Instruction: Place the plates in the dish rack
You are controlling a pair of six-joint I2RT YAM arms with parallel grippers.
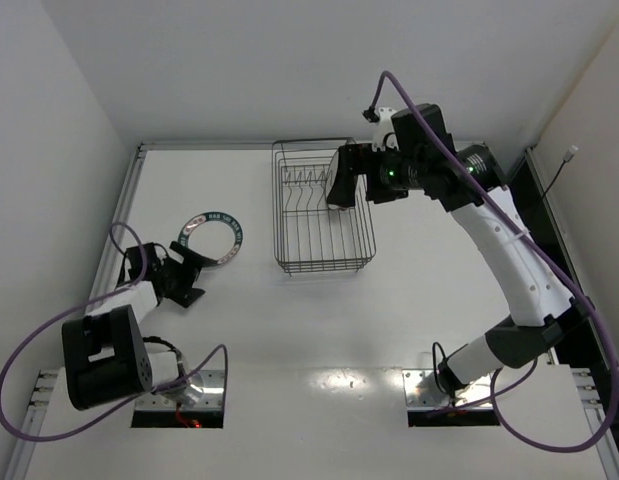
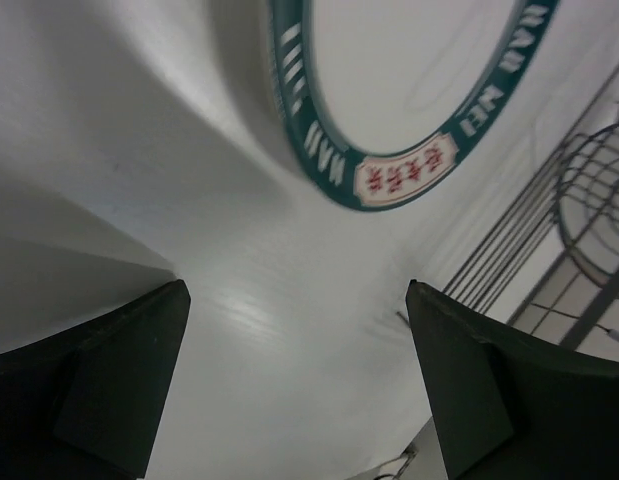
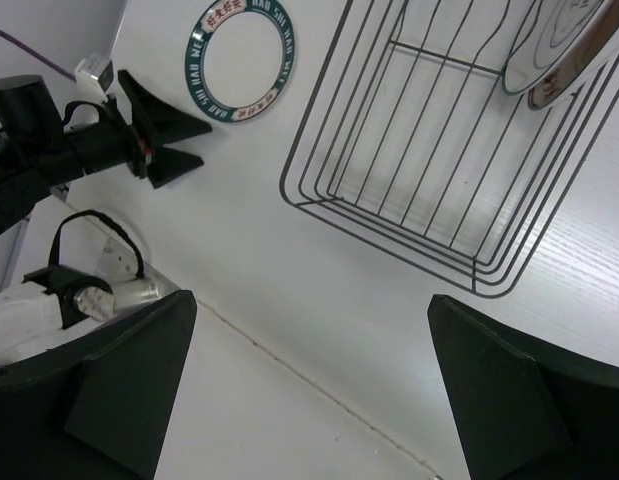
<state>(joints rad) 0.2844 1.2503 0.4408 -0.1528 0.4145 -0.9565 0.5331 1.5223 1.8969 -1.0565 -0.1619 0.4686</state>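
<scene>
Left fingers (image 2: 99, 390) spread, held low, pointing at teal-rimmed plate (image 2: 409, 80).

Teal-rimmed plate (image 1: 211, 238) on open table (image 1: 389, 320); dish rack (image 1: 325, 268) near half free, two plates (image 3: 561, 52) beyond.

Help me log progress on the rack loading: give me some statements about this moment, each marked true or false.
1. The teal-rimmed plate lies flat on the table, outside the dish rack. True.
2. The left gripper is shut on that plate. False: it is open, just short of the plate.
3. The rack holds no plates. False: a white plate and an orange-brown plate stand in it.
4. The right gripper is open and empty. True.
</scene>
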